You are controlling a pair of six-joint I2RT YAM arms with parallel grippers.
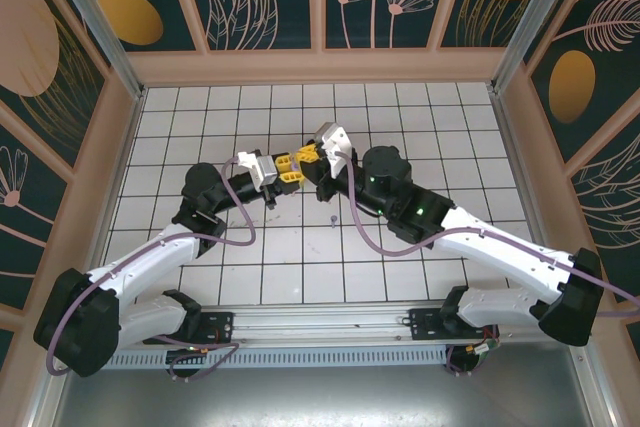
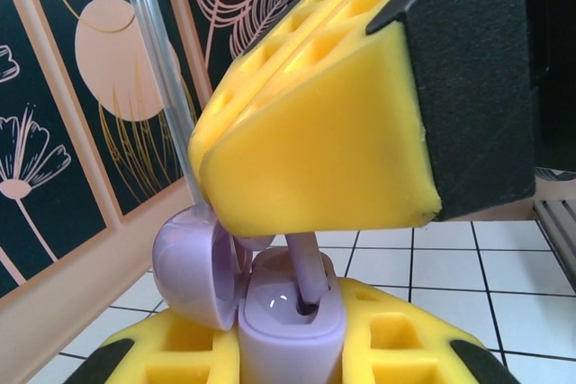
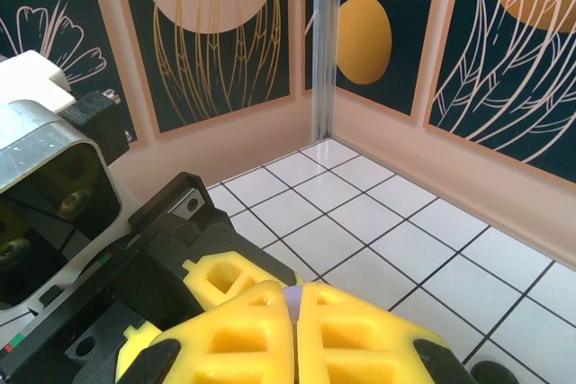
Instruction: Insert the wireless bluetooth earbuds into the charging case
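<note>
A lilac charging case stands upright between the yellow fingers of my left gripper, which is shut on it. Its lid hangs open to the left. A purple earbud has its stem tip down in one of the case's sockets. My right gripper is shut on the bud's upper part, a sliver of which shows between the fingers. From the left wrist, those fingers hang just above the case. Seen from above, the left gripper and the right gripper meet over the table's middle.
The white gridded table is boxed in by patterned walls with a metal corner post. A tiny dark object lies on a tile just in front of the grippers. Both arms' cables loop low over the near tiles.
</note>
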